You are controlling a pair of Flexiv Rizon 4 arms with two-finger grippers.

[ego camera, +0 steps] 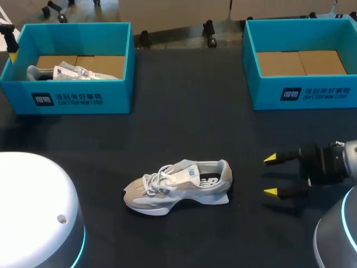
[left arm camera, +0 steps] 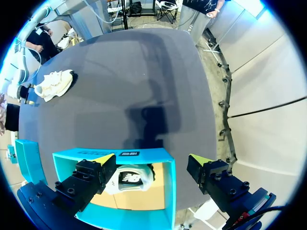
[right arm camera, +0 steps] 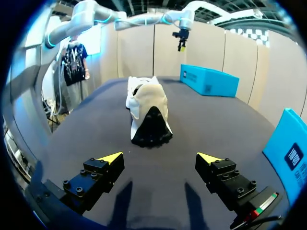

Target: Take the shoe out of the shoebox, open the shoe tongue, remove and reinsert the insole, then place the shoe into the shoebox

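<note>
A grey and white shoe (ego camera: 178, 187) stands upright in the middle of the dark table, toe to the left. My right gripper (ego camera: 270, 175) hovers open just right of its heel; in the right wrist view the shoe (right arm camera: 146, 110) lies ahead of the open gripper (right arm camera: 160, 157), heel toward it, nothing between the fingers. My left gripper (ego camera: 11, 50) hangs at the far left over the left teal shoebox (ego camera: 83, 97). In the left wrist view it (left arm camera: 152, 159) stands open above that shoebox (left arm camera: 72, 160), which holds a second shoe (left arm camera: 129, 178).
A second teal shoebox (ego camera: 312, 95) at the back right holds only its cardboard floor. White arm bases fill the near left (ego camera: 33, 212) and near right (ego camera: 337, 234) corners. Bare dark table lies between the boxes and around the shoe.
</note>
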